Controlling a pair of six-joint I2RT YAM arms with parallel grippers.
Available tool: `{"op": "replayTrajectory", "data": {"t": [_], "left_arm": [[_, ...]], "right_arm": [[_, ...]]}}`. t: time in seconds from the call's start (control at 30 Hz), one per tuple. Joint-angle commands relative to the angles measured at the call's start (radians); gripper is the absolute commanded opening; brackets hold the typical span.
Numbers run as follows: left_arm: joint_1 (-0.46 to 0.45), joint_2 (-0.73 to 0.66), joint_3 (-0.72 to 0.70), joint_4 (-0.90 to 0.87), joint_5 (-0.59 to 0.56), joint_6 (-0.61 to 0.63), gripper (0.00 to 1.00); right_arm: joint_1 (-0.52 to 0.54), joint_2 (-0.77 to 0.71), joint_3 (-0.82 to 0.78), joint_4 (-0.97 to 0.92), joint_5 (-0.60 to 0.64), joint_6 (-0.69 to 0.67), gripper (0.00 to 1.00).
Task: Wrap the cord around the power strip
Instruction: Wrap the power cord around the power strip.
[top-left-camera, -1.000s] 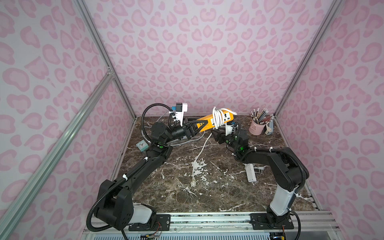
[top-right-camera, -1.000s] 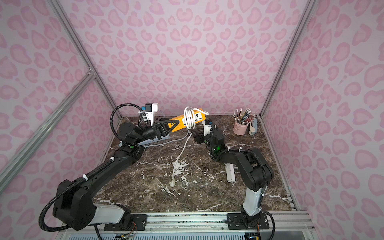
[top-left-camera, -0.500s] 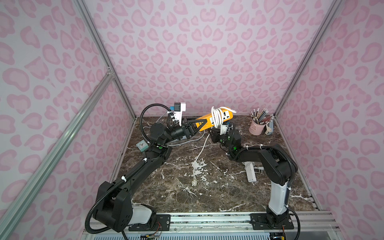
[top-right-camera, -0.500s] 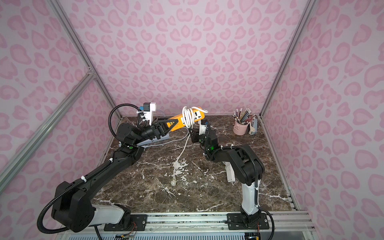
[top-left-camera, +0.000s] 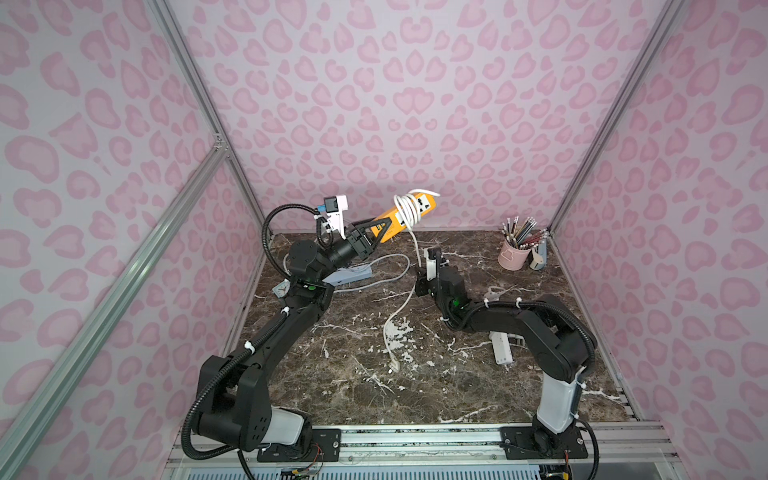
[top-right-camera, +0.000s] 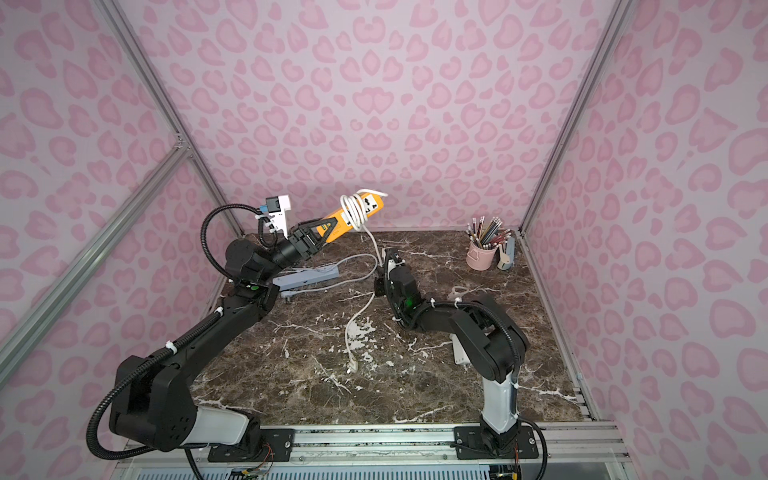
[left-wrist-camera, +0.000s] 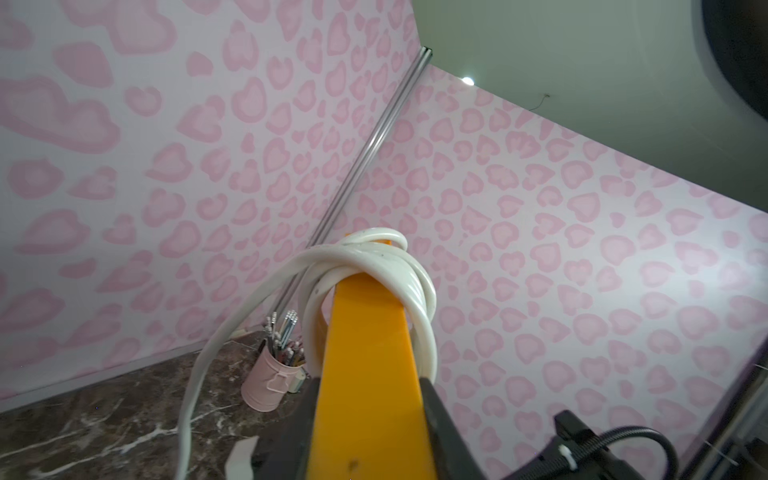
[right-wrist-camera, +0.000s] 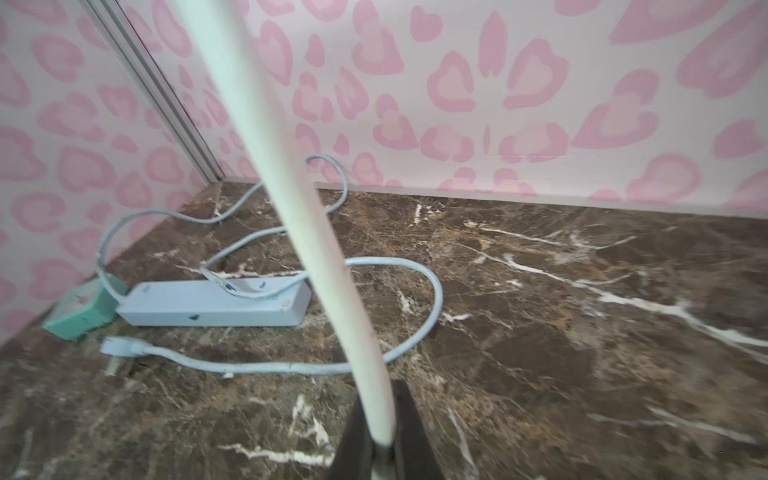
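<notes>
left pincer (top-left-camera: 377, 234) clamped, right pincer (right-wrist-camera: 380, 438) clamped

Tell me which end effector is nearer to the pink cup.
Right. The right end effector, gripping the cord, is low near the table's middle. The left end effector, holding the strip up, is beyond it, farther from the cup.

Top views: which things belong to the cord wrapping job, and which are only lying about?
Job: orange strip, held up by the left tool; white cord, partly coiled on it and pinched by the right tool.

Lying about: grey strip with its own cord, white strip, pencil cup, teal box.
</notes>
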Motion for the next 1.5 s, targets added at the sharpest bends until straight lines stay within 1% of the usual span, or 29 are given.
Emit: {"op": "replayTrajectory", "data": {"t": [0.0,0.1,0.13,0.23,0.33,0.4,0.43,0.5,0.53,0.6,0.67,0.77,0.83,0.9,0.97,1.03,1.1,1.2,1.23,1.3,1.33,1.4,1.43,1.47], "left_arm": [[0.018,0.015,0.077,-0.272,-0.184,0.309,0.03],[0.02,0.055,0.142,-0.466,-0.316,0.473,0.03],[0.02,0.073,0.162,-0.515,-0.359,0.514,0.03],[0.016,0.112,0.191,-0.622,-0.475,0.616,0.03],[-0.009,0.154,0.237,-0.761,-0.571,0.73,0.03],[-0.027,0.17,0.247,-0.837,-0.578,0.777,0.03],[-0.039,0.174,0.261,-0.871,-0.562,0.798,0.03],[-0.06,0.184,0.298,-0.957,-0.503,0.833,0.03],[-0.068,0.187,0.307,-1.0,-0.449,0.845,0.03],[-0.08,0.196,0.331,-1.098,-0.338,0.865,0.03],[-0.097,0.184,0.325,-1.148,-0.261,0.876,0.03],[-0.128,0.142,0.29,-1.189,-0.122,0.888,0.03],[-0.147,0.114,0.265,-1.198,0.046,0.889,0.03],[-0.165,0.085,0.226,-1.187,0.206,0.89,0.03],[-0.18,0.044,0.174,-1.116,0.334,0.86,0.03],[-0.182,0.003,0.125,-0.995,0.436,0.786,0.03],[-0.181,-0.037,0.076,-0.822,0.487,0.666,0.03],[-0.181,-0.073,0.023,-0.514,0.512,0.452,0.03],[-0.18,-0.076,0.02,-0.435,0.504,0.405,0.03],[-0.18,-0.071,0.015,-0.254,0.472,0.266,0.03],[-0.18,-0.066,0.012,-0.162,0.453,0.195,0.03],[-0.18,-0.06,0.014,-0.05,0.41,0.103,0.03],[-0.181,-0.054,0.02,-0.027,0.391,0.078,0.03],[-0.18,-0.051,0.024,-0.019,0.374,0.065,0.03]], "right_arm": [[0.046,-0.065,-0.038,-0.057,0.318,-0.293,0.0],[0.115,-0.127,-0.123,0.11,0.432,-0.546,0.0],[0.135,-0.146,-0.144,0.161,0.452,-0.624,0.0],[0.184,-0.206,-0.19,0.304,0.439,-0.822,0.0],[0.218,-0.243,-0.187,0.422,0.416,-1.002,0.0],[0.215,-0.261,-0.15,0.427,0.397,-1.054,0.0],[0.212,-0.271,-0.121,0.411,0.382,-1.066,0.0],[0.19,-0.284,-0.073,0.376,0.344,-1.074,0.0],[0.177,-0.287,-0.039,0.343,0.326,-1.069,0.0],[0.137,-0.29,0.023,0.258,0.276,-1.033,0.0],[0.077,-0.283,0.091,0.141,0.218,-0.961,0.0],[-0.022,-0.27,0.185,-0.052,0.061,-0.813,0.0],[-0.092,-0.255,0.242,-0.147,-0.106,-0.708,0.0],[-0.155,-0.227,0.29,-0.212,-0.269,-0.636,0.0],[-0.225,-0.184,0.341,-0.272,-0.436,-0.562,0.0],[-0.292,-0.14,0.374,-0.3,-0.616,-0.453,0.0],[-0.344,-0.093,0.375,-0.294,-0.779,-0.355,0.0],[-0.373,-0.032,0.369,-0.212,-0.934,-0.233,0.0],[-0.374,-0.017,0.358,-0.176,-0.955,-0.2,0.0],[-0.37,0.008,0.323,-0.075,-0.989,-0.109,0.01],[-0.367,0.018,0.304,-0.019,-0.999,-0.056,0.06],[-0.362,0.027,0.251,0.104,-0.991,0.032,0.13],[-0.359,0.031,0.225,0.165,-0.975,0.071,0.18],[-0.358,0.032,0.207,0.199,-0.955,0.097,0.21]]}}
